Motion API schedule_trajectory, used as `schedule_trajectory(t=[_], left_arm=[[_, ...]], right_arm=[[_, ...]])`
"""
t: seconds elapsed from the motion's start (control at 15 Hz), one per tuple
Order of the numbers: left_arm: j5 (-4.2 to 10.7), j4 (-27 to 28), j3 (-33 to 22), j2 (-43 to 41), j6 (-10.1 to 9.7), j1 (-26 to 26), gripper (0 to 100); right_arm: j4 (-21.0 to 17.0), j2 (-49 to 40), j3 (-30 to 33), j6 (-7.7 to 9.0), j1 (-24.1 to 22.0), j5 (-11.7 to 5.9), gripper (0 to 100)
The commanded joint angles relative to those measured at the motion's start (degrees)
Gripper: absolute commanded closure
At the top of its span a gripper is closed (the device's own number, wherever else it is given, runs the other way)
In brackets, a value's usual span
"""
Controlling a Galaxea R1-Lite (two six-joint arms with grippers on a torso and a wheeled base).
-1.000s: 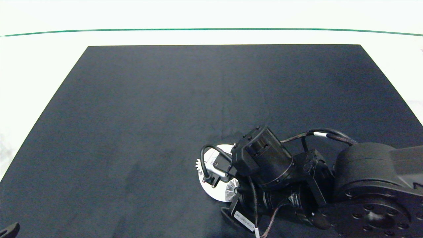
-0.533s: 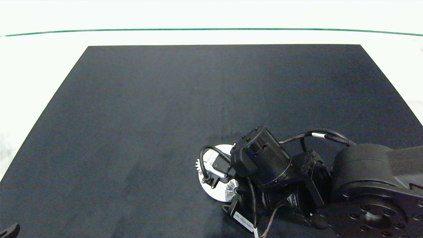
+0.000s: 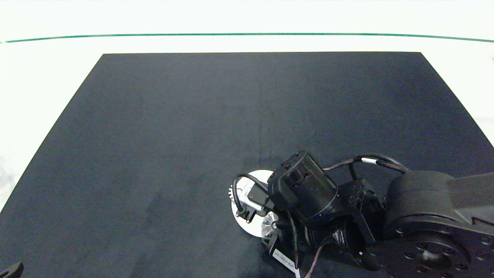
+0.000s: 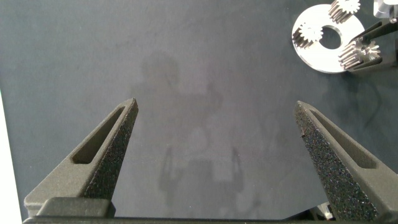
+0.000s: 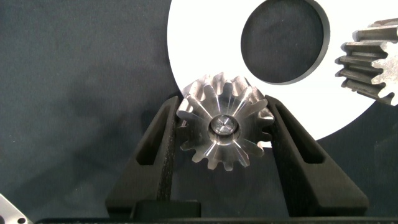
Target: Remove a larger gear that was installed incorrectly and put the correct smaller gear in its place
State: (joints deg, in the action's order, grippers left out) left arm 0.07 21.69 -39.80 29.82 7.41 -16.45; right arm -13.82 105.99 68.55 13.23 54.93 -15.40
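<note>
At the far left, only the tip of the left gripper [image 3: 10,269] shows at the bottom corner of the head view, parked well away from the work; its wrist camera shows its fingers [image 4: 106,146] spread wide over bare black mat [image 3: 193,123], holding nothing.

Moving right across the mat, a white round disc [image 3: 247,226] with a large centre hole lies near the front edge. A small fine-toothed gear [image 3: 231,192] sits at the disc's left rim. The left wrist view shows three gears on the disc: two small ones [image 4: 308,34] and a third at the rim between the right gripper's fingers.

Further right, the right arm [image 3: 417,216] reaches in over the disc. The right gripper [image 5: 222,134] has its fingers [image 5: 163,146] closed against the sides of the larger gear [image 5: 222,127], the long-toothed one, which stands on a pin at the disc's edge. It has not lifted off the pin yet. Another fine-toothed gear [image 5: 373,59] sits just beyond it on the disc.

By my reading the task is early: the wrong gear is gripped but not yet removed. Left to do are lifting it off, setting it aside, and fitting the smaller gear on the pin. No loose spare gear shows on the mat, so where the replacement lies cannot be told.
</note>
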Motion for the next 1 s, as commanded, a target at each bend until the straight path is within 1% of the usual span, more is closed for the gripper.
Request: schedule_trajectory(t=[0.07,0.33,0.67,0.87,1.0], left_arm=[[0.01,0.11,-0.01,-0.11,0.06,0.01,0],[0.01,0.11,0.08,-0.2,-0.03,0.01,0],[0.1,0.11,0.08,-0.2,-0.03,0.1,0],[0.1,0.11,0.16,-0.11,-0.03,0.1,0],[0.1,0.11,0.52,-0.11,-0.03,0.1,0]], right_arm=[[-0.15,-0.08,-0.08,0.13,0.0,-0.25,57],[-0.15,-0.16,-0.26,0.13,0.0,-0.42,66],[-0.41,-1.66,1.06,0.22,0.18,-0.42,66],[-2.44,-2.98,2.91,0.13,0.44,-0.42,66],[-2.79,-3.33,3.17,0.13,0.97,-0.42,66]])
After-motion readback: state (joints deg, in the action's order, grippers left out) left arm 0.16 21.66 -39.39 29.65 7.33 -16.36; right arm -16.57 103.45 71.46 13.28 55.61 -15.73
